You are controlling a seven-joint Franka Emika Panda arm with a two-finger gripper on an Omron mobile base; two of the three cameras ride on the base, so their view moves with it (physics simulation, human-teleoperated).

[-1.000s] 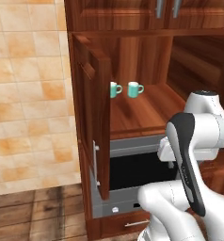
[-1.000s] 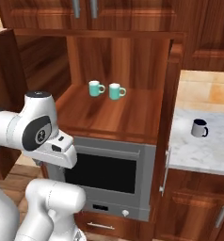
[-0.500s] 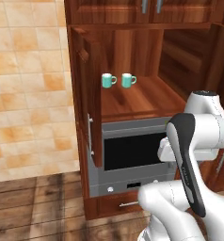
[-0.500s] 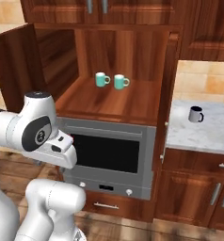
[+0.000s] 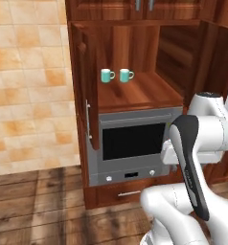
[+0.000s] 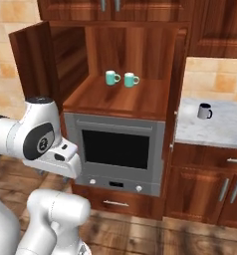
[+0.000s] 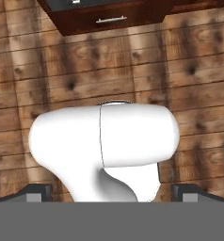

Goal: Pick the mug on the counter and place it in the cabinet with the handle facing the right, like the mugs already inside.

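Observation:
The small grey mug (image 6: 204, 111) stands on the white marble counter (image 6: 220, 133) at the right, far from the arm; its dark handle points to the right. The tall wood cabinet (image 5: 135, 93) (image 6: 121, 98) is open, with two teal mugs (image 5: 106, 75) (image 6: 111, 77) side by side at the back of its shelf, handles to the right. My gripper (image 7: 112, 193) points down at the floor over the robot's base, its fingertips (image 7: 36, 193) wide apart, open and empty. The arm is folded close to the base.
A steel oven (image 5: 132, 141) (image 6: 118, 149) sits under the shelf, with a drawer (image 7: 111, 20) below it. The cabinet's doors (image 5: 85, 86) (image 6: 179, 84) stand open on both sides. Tiled wall (image 5: 29, 86) lies left. Wooden floor (image 7: 85, 70) spreads in front.
The base has driven, so both base views have shifted: the cabinet sits farther off and the floor and oven now show fully. The arm's pose and the open gripper are unchanged.

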